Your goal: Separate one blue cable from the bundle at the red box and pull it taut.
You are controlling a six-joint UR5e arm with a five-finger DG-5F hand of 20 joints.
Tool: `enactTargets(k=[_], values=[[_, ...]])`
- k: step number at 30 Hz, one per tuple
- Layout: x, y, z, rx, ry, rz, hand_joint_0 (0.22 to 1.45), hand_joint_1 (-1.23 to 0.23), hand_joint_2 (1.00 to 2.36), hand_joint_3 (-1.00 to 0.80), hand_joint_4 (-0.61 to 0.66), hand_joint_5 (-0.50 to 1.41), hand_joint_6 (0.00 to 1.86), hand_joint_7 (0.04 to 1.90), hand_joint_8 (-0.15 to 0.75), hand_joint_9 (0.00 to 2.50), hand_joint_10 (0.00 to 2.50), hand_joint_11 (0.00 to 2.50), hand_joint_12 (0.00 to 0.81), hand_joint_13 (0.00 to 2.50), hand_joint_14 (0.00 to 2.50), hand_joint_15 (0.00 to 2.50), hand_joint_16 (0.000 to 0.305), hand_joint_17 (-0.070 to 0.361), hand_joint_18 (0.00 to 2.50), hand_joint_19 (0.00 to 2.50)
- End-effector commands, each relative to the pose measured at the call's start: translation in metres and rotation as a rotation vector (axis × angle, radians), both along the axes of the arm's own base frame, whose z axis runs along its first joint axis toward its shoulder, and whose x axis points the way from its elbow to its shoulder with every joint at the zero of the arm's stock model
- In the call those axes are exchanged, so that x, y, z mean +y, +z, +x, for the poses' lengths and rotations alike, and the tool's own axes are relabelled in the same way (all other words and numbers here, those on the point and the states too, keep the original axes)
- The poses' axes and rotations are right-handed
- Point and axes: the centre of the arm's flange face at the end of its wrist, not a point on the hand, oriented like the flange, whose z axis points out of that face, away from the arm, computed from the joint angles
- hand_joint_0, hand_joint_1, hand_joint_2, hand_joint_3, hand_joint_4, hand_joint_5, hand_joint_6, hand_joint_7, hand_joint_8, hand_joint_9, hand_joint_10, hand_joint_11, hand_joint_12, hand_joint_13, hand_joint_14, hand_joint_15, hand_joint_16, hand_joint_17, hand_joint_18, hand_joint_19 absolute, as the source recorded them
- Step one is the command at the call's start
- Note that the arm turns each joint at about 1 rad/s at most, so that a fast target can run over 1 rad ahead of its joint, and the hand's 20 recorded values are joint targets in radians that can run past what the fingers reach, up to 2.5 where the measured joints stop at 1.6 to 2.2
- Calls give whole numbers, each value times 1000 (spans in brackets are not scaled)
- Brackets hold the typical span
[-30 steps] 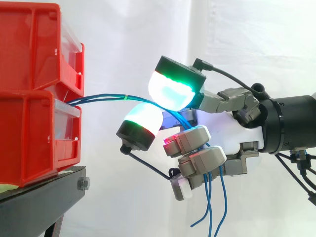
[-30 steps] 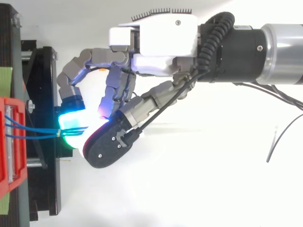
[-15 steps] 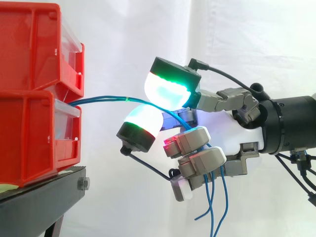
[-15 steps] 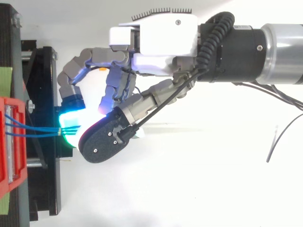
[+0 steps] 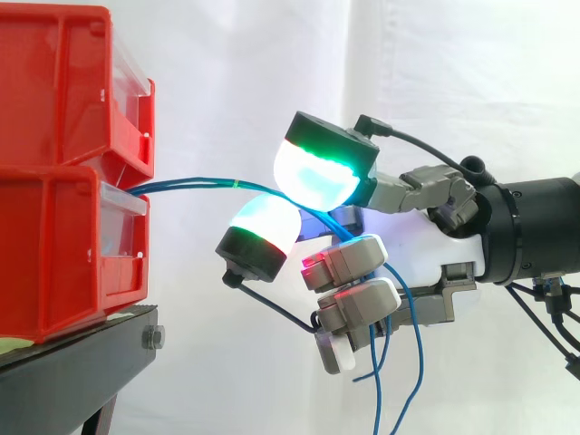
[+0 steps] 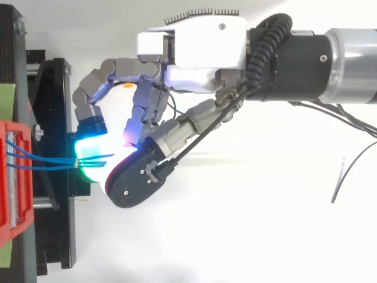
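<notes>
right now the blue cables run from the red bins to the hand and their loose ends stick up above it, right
Not quite: the blue cables do run from the red bins to the hand, but in the side view their loose ends hang down below it, not up.
</notes>
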Motion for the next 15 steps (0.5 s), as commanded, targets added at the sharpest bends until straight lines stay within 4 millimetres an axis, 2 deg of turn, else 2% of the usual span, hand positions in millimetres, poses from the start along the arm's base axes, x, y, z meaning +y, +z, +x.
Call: enactTargets(k=[1, 5, 9, 15], values=[[0, 0, 0, 3, 1, 0, 751, -899, 1000, -500, 33, -186, 875, 1094, 296, 1217, 16, 1483, 352, 1199, 25, 1233, 43, 97, 937, 812], [-1, 0, 0, -1, -1, 0, 726, -902, 1000, -500, 66, -185, 875, 1080, 300, 1219, 16, 1478, 357, 1201, 26, 1239, 43, 97, 932, 811], [-1, 0, 0, -1, -2, 0, 621, -882, 1000, -500, 69, -184, 875, 1050, 303, 1233, 16, 1495, 357, 1209, 25, 1239, 43, 96, 936, 820], [-1, -1, -1, 5, -2, 0, 536, -781, 1000, -500, 74, -177, 863, 1060, 318, 1255, 15, 1462, 371, 1218, 24, 1221, 46, 103, 955, 803]])
